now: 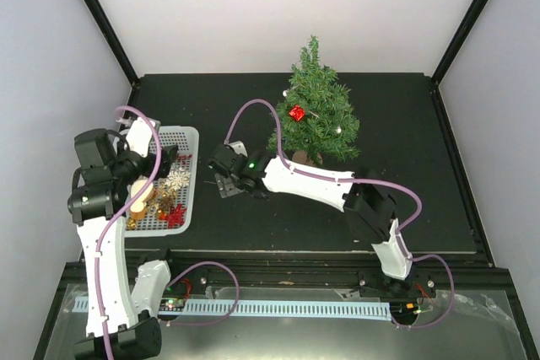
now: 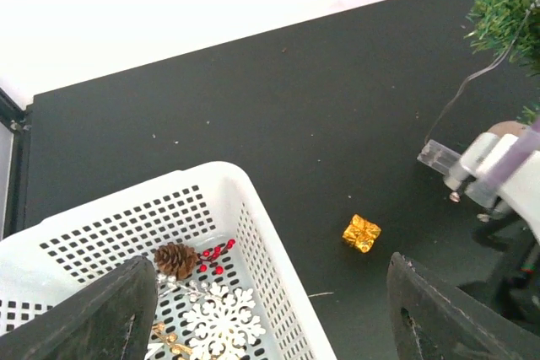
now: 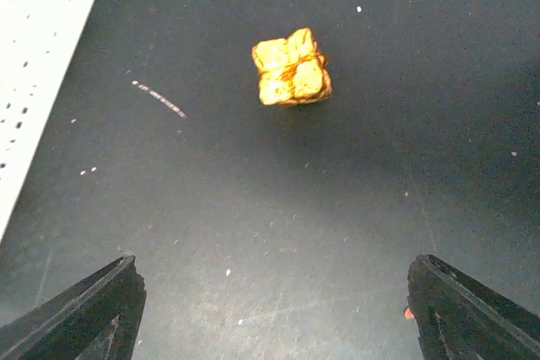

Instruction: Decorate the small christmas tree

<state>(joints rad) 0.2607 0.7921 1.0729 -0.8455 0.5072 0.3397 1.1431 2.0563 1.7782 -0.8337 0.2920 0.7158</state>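
1 small christmas tree stands upright at abt 1 o'clock on the black mat, w/ 1 red gift ornament on its 9 o'clock side, and the right arm crosses just in front of its base. 1 gold gift lies loose on the mat at 12 o'clock from the right gripper, jaws spread wide. 1 white basket at 9 o'clock holds 1 pine cone, 1 red berry sprig & 1 white snowflake, w/ the left gripper over it, also wide apart, holding nothing.
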